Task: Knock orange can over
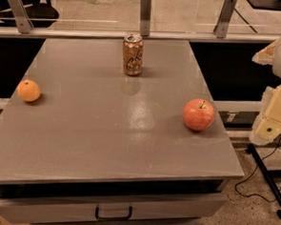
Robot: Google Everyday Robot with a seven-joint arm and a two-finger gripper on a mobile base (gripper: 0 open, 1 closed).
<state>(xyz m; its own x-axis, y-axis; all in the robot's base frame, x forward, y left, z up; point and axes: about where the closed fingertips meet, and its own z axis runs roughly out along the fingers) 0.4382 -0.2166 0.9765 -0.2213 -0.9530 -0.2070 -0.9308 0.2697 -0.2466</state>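
The orange can [133, 55] stands upright near the far middle of the grey table [106, 131]. It is orange-tan with pale swirls and a silver top rim. My gripper [272, 120] shows as pale cream parts at the right edge of the view, off the table's right side and well away from the can. It holds nothing that I can see.
A round orange fruit [28, 90] lies near the table's left edge. A red apple [198, 114] sits toward the right side. A glass railing with metal posts [145, 13] runs behind the table. A drawer with a handle [113, 213] is below the front edge. Cables lie on the floor at right.
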